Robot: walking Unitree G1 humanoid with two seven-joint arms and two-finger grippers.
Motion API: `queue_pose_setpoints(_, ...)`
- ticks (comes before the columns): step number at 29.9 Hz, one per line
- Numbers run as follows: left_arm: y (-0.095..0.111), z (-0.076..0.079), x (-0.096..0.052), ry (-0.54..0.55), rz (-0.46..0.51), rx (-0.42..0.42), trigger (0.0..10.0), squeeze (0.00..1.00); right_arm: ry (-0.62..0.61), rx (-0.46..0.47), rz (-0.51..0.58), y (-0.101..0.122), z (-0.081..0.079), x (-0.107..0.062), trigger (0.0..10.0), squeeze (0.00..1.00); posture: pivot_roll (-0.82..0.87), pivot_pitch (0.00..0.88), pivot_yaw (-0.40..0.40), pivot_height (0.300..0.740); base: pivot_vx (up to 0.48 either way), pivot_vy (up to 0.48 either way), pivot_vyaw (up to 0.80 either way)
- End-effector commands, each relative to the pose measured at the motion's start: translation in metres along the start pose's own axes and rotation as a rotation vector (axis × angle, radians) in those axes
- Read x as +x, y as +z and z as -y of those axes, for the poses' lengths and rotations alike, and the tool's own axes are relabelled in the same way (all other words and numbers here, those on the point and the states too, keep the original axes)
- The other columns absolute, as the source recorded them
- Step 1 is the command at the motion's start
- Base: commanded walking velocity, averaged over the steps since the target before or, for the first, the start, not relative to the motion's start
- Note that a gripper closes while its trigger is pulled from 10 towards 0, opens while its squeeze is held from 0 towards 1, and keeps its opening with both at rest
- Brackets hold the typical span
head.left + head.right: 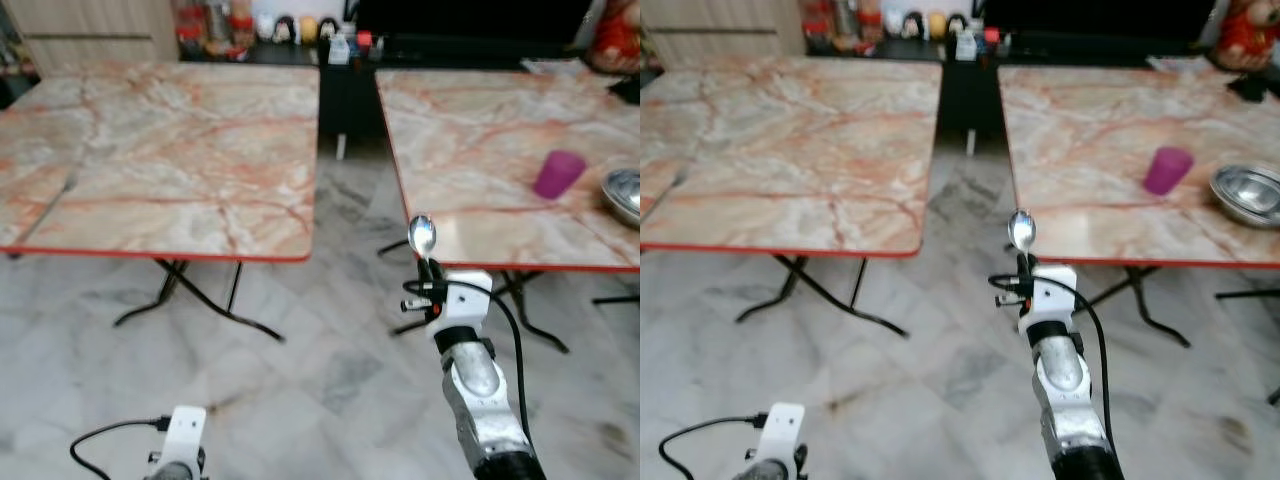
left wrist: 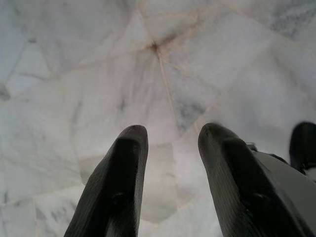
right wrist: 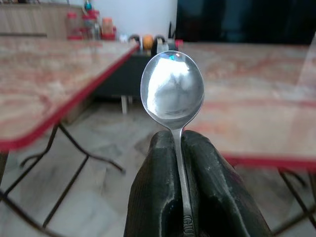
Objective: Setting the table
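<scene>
The right gripper (image 3: 181,148) is closed tight on the spoon (image 1: 422,237) handle, bowl upward, just before the right table (image 1: 480,130). Light, stiff, probably slippery metal.

No text or labels readable except a few letters on the spoon handle

silver right arm (image 1: 478,390), white wrist, looping black cable, black jaws.
</scene>
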State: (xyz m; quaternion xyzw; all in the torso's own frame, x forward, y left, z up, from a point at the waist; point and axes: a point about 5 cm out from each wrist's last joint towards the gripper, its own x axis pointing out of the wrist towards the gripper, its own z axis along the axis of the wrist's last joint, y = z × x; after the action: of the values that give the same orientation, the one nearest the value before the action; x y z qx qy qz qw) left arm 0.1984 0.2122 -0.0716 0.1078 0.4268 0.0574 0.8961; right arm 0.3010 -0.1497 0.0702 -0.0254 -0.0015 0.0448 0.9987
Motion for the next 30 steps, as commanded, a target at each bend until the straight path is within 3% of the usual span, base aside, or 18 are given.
queue_pose_setpoints(1, -0.005, -0.004, -0.001, 0.002, -0.028, 0.013, 10.0, 0.00, 0.023, -0.002, -0.056, -0.012, -0.002, -0.001, 10.0, 0.00, 0.01, 0.076, -0.033, 0.740, 0.000, 0.000, 0.00)
queue_pose_setpoints(2, -0.005, -0.003, -0.001, 0.002, -0.029, 0.011, 10.0, 0.00, 0.025, -0.003, -0.115, -0.025, -0.001, -0.004, 10.0, 0.00, 0.01, 0.075, -0.033, 0.740, 0.000, 0.000, 0.00)
queue_pose_setpoints(11, -0.004, -0.003, 0.000, 0.007, -0.027, -0.006, 10.0, 0.00, 0.018, -0.005, -0.367, -0.071, 0.008, -0.023, 10.0, 0.00, 0.00, 0.091, -0.024, 0.740, 0.000, 0.000, 0.00)
queue_pose_setpoints(16, -0.003, -0.003, 0.000, 0.006, -0.026, -0.010, 10.0, 0.00, 0.031, -0.017, -0.416, -0.080, 0.009, -0.028, 10.0, 0.00, 0.00, 0.089, -0.022, 0.740, 0.000, 0.000, 0.00)
queue_pose_setpoints(20, -0.001, -0.002, 0.001, -0.011, -0.026, 0.004, 10.0, 0.00, 0.040, 0.037, -0.648, -0.116, 0.008, -0.060, 10.0, 0.00, 0.00, 0.094, -0.016, 0.740, 0.000, 0.000, 0.00)
queue_pose_setpoints(23, -0.004, 0.000, 0.000, -0.014, -0.040, 0.000, 10.0, 0.00, 0.001, 0.008, -0.838, -0.141, 0.012, -0.094, 10.0, 0.00, 0.02, 0.095, -0.019, 0.740, 0.000, 0.000, 0.00)
queue_pose_setpoints(27, -0.006, 0.000, 0.000, -0.011, -0.046, -0.007, 10.0, 0.00, 0.049, 0.006, -0.865, -0.147, 0.005, -0.106, 10.0, 0.00, 0.03, 0.097, -0.027, 0.740, 0.000, 0.000, 0.00)
queue_pose_setpoints(30, -0.007, -0.002, -0.001, -0.001, -0.046, -0.017, 10.0, 0.00, 0.029, 0.062, -0.846, -0.147, 0.004, -0.108, 10.0, 0.00, 0.03, 0.104, -0.028, 0.740, 0.000, 0.000, 0.00)
